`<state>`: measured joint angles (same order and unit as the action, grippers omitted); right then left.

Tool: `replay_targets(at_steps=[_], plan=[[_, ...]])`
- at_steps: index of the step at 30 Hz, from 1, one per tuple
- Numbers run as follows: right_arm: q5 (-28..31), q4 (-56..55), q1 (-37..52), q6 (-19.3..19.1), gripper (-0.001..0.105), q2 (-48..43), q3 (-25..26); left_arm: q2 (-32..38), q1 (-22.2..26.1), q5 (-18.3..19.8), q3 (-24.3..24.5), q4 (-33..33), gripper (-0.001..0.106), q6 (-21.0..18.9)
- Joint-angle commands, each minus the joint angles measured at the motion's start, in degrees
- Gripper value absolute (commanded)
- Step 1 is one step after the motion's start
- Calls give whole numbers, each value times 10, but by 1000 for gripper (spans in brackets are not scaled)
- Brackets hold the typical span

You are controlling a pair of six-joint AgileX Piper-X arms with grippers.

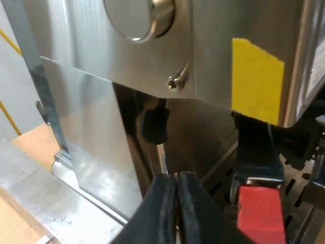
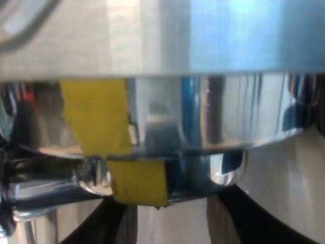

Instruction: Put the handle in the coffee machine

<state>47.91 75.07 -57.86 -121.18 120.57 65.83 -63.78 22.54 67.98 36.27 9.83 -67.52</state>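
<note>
Left wrist view: dark handle with a red end [image 1: 260, 213] juts from under the brushed-steel espresso machine [image 1: 101, 51] front, just below a yellow tape patch [image 1: 256, 81]. Left gripper [image 1: 176, 203] sits near the red end, apart from it, black fingers pressed together with nothing between. Right wrist view: chrome holder head [image 2: 218, 165] sits up against the machine's underside. Right gripper [image 2: 172, 226] is beneath it, fingers spread wide; contact not clear.
</note>
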Motion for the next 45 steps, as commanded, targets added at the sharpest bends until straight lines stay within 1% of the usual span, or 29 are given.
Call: replay_targets(at_steps=[1, 8, 9, 11, 13, 19, 20, 23, 24, 30, 33, 34, 36, 41, 45], plan=[[-7, 48, 4, -4, 35, -13, 8, -13, 0, -10, 6, -13, 1, -5], [-7, 48, 4, -4, 35, -13, 8, -75, 0, -12, 7, -50, 1, -2], [-7, 48, 4, -4, 35, -13, 8, -78, 0, -12, 7, -52, 1, 0], [-7, 48, 4, -4, 35, -13, 8, -81, 0, 0, 7, -55, 1, 25], [-7, 48, 4, -4, 35, -13, 8, -81, 0, -1, 7, -55, 1, 38], [-7, 48, 4, -4, 35, -13, 8, -81, -2, -5, 7, -55, 1, 41], [-7, 48, 4, -4, 35, -13, 8, -81, -2, -4, 7, -54, 1, 48], [-7, 48, 4, -4, 35, -13, 8, -83, -2, -21, 7, -54, 1, 54], [-7, 48, 4, -4, 35, -13, 8, -85, -2, -21, 7, -54, 1, 58], [-7, 48, 4, -4, 35, -13, 8, -109, -2, -17, 7, -54, 1, 59], [-7, 48, 4, -4, 35, -13, 8, -115, -5, -7, 7, -54, 1, 59], [-7, 48, 4, -4, 35, -13, 8, -115, -7, -7, 7, -53, 1, 59], [-7, 48, 4, -4, 35, -13, 8, -115, -16, 5, 7, -48, 1, 59], [-7, 48, 4, -4, 35, -13, 8, -115, -47, 1, 7, -19, 1, 61], [-7, 48, 4, -4, 35, -13, 8, -115, -46, 14, 7, -21, 1, 61]])
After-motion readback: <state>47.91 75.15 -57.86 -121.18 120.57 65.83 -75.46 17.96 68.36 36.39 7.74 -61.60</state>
